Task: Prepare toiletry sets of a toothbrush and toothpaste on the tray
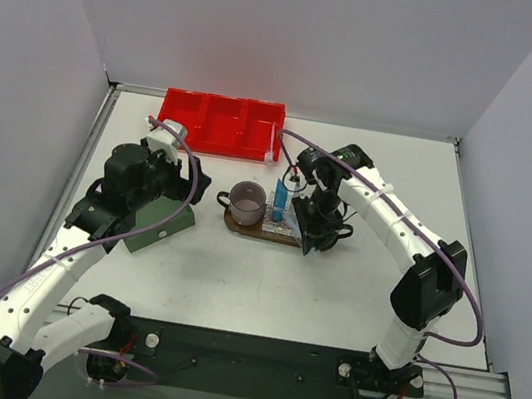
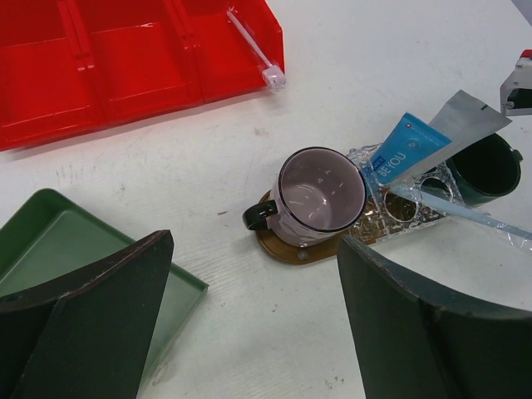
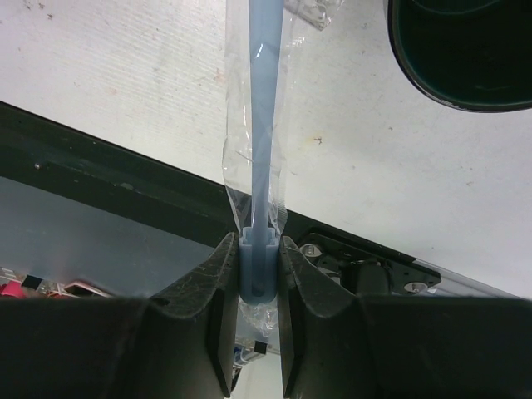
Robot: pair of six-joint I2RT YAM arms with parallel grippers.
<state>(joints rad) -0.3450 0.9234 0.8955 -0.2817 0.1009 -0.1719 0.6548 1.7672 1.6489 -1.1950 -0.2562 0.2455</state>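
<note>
The brown oval tray (image 2: pixel 287 249) (image 1: pixel 242 224) carries a pale pink mug (image 2: pixel 320 189) and a clear holder (image 2: pixel 407 212); a dark green cup (image 2: pixel 485 170) stands just right of it. A blue toothpaste tube (image 2: pixel 407 148) (image 1: pixel 280 202) stands tilted in the holder. My right gripper (image 3: pixel 258 266) (image 1: pixel 309 235) is shut on the head end of a light blue toothbrush (image 3: pixel 263 125) (image 2: pixel 465 214) in a clear wrapper. Its other end reaches the holder beside the tube. A second, pale toothbrush (image 2: pixel 252 46) (image 1: pixel 273 145) leans on the red bin's right end. My left gripper (image 2: pixel 253 249) (image 1: pixel 187 187) hangs open left of the tray, holding nothing.
The red three-compartment bin (image 2: pixel 125 58) (image 1: pixel 219 123) stands at the back. An open dark green box (image 2: pixel 58 241) (image 1: pixel 163 222) lies under my left gripper, left of the tray. In the right wrist view the table's near edge and the black base rail (image 3: pixel 125 179) show below.
</note>
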